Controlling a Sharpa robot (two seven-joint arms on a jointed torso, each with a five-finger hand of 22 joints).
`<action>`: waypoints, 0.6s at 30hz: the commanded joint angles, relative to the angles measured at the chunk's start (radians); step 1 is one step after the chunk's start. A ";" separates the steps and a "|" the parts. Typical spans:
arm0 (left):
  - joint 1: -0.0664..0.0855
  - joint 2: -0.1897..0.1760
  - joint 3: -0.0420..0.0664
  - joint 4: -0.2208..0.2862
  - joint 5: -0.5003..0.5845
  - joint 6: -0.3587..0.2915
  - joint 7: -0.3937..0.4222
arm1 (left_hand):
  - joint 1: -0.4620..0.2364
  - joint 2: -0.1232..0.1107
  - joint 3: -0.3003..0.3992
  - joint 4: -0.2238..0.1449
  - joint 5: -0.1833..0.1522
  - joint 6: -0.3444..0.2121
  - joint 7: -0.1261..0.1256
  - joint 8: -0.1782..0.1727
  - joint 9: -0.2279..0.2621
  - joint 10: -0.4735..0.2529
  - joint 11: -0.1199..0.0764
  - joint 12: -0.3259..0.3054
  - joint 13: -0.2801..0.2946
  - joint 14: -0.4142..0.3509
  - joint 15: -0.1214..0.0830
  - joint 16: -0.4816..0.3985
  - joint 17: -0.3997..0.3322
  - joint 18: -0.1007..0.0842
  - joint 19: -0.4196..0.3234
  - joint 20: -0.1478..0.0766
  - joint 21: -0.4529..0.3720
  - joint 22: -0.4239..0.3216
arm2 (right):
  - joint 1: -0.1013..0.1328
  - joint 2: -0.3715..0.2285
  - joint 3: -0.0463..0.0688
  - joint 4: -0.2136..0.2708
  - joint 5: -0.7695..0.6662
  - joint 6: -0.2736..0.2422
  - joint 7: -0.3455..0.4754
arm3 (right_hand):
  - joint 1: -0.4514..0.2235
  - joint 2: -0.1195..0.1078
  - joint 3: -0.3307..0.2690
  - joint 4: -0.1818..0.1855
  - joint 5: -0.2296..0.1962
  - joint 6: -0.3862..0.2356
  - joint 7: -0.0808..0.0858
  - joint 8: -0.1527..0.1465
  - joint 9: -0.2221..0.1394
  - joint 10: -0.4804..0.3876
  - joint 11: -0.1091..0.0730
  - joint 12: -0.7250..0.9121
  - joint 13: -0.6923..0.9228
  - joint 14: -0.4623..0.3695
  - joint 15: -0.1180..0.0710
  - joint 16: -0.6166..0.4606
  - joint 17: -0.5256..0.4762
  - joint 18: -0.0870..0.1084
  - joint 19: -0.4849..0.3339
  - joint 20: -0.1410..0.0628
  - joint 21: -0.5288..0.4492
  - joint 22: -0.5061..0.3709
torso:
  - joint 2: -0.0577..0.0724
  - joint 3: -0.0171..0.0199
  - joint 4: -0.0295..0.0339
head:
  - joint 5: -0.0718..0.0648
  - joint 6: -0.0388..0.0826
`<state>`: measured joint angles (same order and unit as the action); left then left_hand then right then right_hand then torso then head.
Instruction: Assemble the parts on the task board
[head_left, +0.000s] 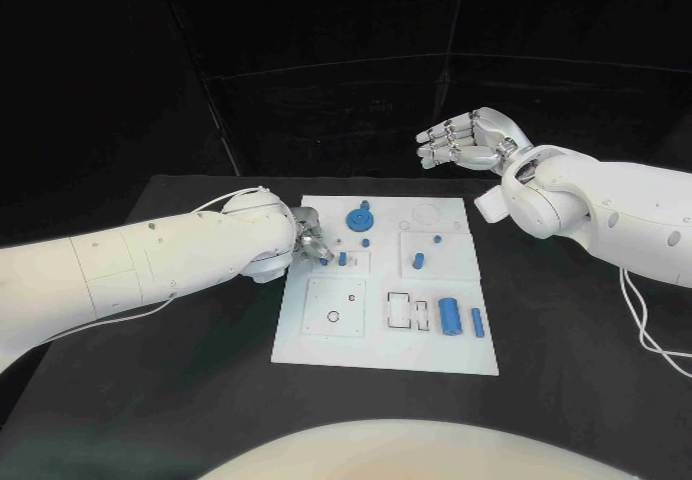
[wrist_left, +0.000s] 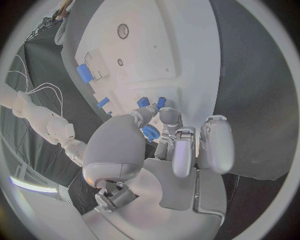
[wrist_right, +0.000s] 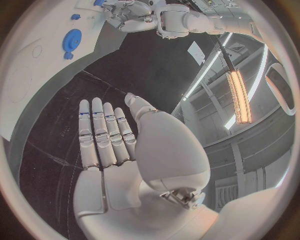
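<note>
Black table (head_left: 173, 400), dark room behind, white task board (head_left: 325, 350) lying mid-table. Left hand (head_left: 309, 246) is down at the board's 9 o'clock edge, toward the far end; from its wrist cam the fingers (wrist_left: 167, 116) curl in around a small blue part (wrist_left: 150, 133), so it looks like it's pinching that piece w/ fingertips right over the board surface. Right hand (head_left: 469, 138) hangs off the board at abt 1 o'clock, well apart, palm inward, fingers straight and together, holding nothing.

Other parts on the board: blue gear (head_left: 359, 219) at 12 o'clock, a small peg (head_left: 418, 261) near center-right, a blue cylinder (head_left: 451, 316) and a slimmer pin (head_left: 476, 321) at abt 4 o'clock. Square recess plate (head_left: 336, 307) w/ a hole sits at 7 o'clock.

Best guess on step: left hand mid-placement or pick of one small piece near the 10 o'clock slots; can't tell which. Next move prob. needs fine alignment over its seat, then a straight press down. Most parts still loose, so early days.
</note>
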<state>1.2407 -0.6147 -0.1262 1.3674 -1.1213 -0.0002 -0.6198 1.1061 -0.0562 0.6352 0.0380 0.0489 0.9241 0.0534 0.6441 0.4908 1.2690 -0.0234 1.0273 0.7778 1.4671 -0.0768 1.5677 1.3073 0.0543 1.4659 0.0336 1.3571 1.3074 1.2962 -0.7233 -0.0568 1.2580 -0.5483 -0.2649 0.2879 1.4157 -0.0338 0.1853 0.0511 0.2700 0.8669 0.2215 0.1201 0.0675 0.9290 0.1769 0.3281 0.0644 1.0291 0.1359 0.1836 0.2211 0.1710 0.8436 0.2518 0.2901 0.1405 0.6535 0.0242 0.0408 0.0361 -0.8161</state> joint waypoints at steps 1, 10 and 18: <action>-0.009 0.005 -0.009 -0.007 0.002 0.060 -0.014 | -0.010 0.002 0.088 -0.083 0.006 0.004 -0.007 -0.001 -0.003 0.004 -0.003 0.006 0.001 0.104 -0.008 0.003 0.263 0.004 0.018 -0.009 0.002 0.014 | 0.002 0.001 0.001 0.001 0.003 0.006 0.011 | -0.007 0.001 0.006 0.000 0.004 0.002 0.024 -0.004 -0.001 -0.002 0.005 0.003 -0.002 0.008 0.001 -0.007 -0.001 0.011 0.005 -0.001 -0.002 -0.001 | 0.000 -0.0001 0.0005 | -0.001 -0.001; -0.009 0.016 -0.012 -0.029 0.002 0.057 -0.015 | -0.016 0.000 0.080 -0.078 0.006 0.006 -0.010 0.006 0.001 0.005 -0.005 0.007 0.001 0.104 -0.009 0.003 0.263 0.003 0.020 -0.010 0.005 0.018 | 0.002 0.001 0.001 0.002 0.003 0.006 0.011 | -0.007 0.001 0.006 0.000 0.004 0.002 0.024 -0.004 -0.001 -0.002 0.005 0.003 -0.002 0.008 0.001 -0.007 -0.001 0.011 0.005 -0.001 -0.002 -0.001 | 0.000 0.0001 0.0000 | -0.003 -0.001; -0.009 0.012 -0.013 -0.036 0.002 0.030 -0.016 | -0.112 -0.036 -0.046 0.000 0.005 0.017 -0.018 0.026 0.005 0.007 -0.011 0.017 0.005 0.104 -0.015 0.003 0.263 0.002 0.022 -0.015 0.008 0.024 | 0.002 -0.001 0.001 0.003 0.003 0.006 0.010 | -0.009 0.001 0.006 0.000 0.004 0.002 0.024 -0.004 -0.001 -0.003 0.005 0.004 -0.002 0.008 0.001 -0.008 -0.002 0.011 0.006 -0.001 -0.003 -0.002 | 0.000 -0.0004 0.0013 | -0.005 0.000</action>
<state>1.2422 -0.5992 -0.1320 1.3369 -1.1194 0.0153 -0.6164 1.0102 -0.0847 0.6039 0.0278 0.0611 0.9438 0.0348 0.6674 0.4972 1.2833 -0.0341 1.0411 0.7820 1.4672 -0.0842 1.5677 1.3073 0.0542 1.4657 0.0266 1.3623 1.3074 1.2962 -0.7244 -0.0568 1.2587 -0.5484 -0.2645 0.2879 1.4157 -0.0338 0.1853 0.0511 0.2700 0.8669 0.2215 0.1201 0.0675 0.9290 0.1769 0.3280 0.0644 1.0291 0.1359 0.1796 0.2212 0.1710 0.8436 0.2518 0.2901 0.1394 0.6538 0.0242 0.0411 0.0314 -0.8165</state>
